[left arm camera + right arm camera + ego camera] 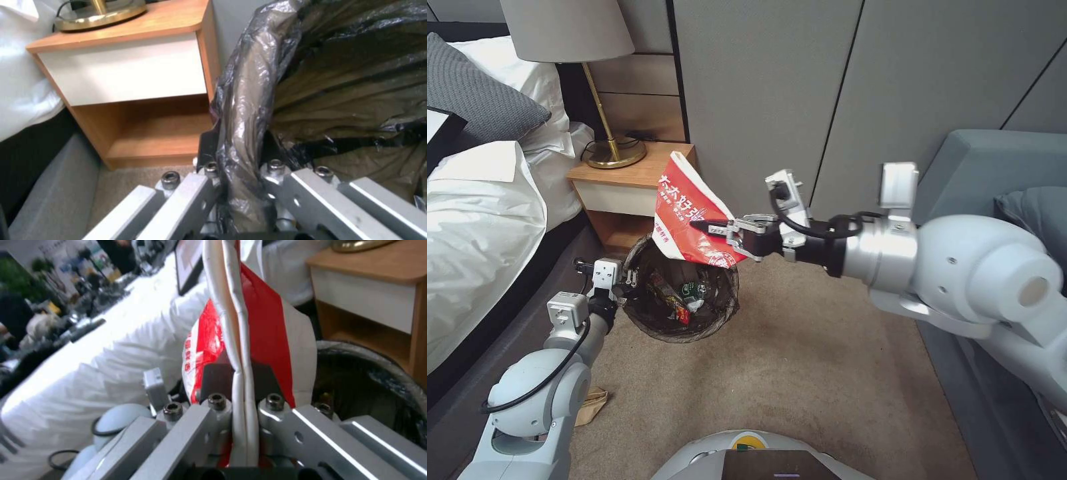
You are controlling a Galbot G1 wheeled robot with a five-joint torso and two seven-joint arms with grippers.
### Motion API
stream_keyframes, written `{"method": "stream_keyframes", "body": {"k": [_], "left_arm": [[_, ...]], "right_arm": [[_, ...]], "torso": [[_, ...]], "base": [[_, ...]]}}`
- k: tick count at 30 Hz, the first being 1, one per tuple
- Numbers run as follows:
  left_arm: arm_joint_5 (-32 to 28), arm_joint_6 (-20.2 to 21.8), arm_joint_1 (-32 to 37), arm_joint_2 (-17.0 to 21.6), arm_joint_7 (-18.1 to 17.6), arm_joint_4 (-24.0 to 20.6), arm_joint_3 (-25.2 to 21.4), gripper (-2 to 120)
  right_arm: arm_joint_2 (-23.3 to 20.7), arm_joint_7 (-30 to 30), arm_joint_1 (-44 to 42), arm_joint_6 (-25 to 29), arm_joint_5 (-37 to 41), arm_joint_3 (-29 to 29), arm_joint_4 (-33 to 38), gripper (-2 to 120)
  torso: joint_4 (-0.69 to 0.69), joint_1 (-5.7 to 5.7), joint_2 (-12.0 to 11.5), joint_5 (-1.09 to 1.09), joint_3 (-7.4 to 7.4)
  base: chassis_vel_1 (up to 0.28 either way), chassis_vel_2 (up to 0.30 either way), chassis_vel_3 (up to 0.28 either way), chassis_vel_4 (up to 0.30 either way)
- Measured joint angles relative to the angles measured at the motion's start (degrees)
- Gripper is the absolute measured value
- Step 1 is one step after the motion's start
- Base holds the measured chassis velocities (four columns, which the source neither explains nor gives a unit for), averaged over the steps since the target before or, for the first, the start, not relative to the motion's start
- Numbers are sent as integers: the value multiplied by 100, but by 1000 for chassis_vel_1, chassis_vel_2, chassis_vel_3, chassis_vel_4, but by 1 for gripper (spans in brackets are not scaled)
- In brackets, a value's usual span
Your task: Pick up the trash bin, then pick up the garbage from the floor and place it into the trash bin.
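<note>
The trash bin (684, 297), round and lined with a dark bag, hangs just above the floor (800, 360) in front of the nightstand. My left gripper (620, 283) is shut on its near-left rim; the bagged rim (242, 133) sits pinched between the fingers in the left wrist view. Wrappers and a small bottle lie inside the bin. My right gripper (707, 227) is shut on a red and white snack wrapper (687, 213), held over the bin's far rim. The wrapper's sealed edge (238, 373) runs between the fingers in the right wrist view. A flattened brown paper bag (590, 403) lies on the carpet by my left arm.
A wooden nightstand (627, 193) with a brass lamp (610, 143) stands right behind the bin. The bed (480, 227) with white duvet runs along the left. A grey-blue sofa (1000, 173) fills the right side. Open carpet lies in the middle.
</note>
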Motion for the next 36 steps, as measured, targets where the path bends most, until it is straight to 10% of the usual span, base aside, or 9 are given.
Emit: {"method": "stream_keyframes", "body": {"k": [12,36], "left_arm": [[-9,-9,-18,-5,8,-31,-48,0],[-14,-9,-24,-60,4,-35,-20,0]], "right_arm": [[457,603,595,-418,-621,-1488,-892,0],[874,755,419,-358,-1128,-2144,-1566,1]], "torso": [[0,0,0,0,1],[0,0,0,-1,0]], "base": [[0,0,0,0],[0,0,0,0]]}}
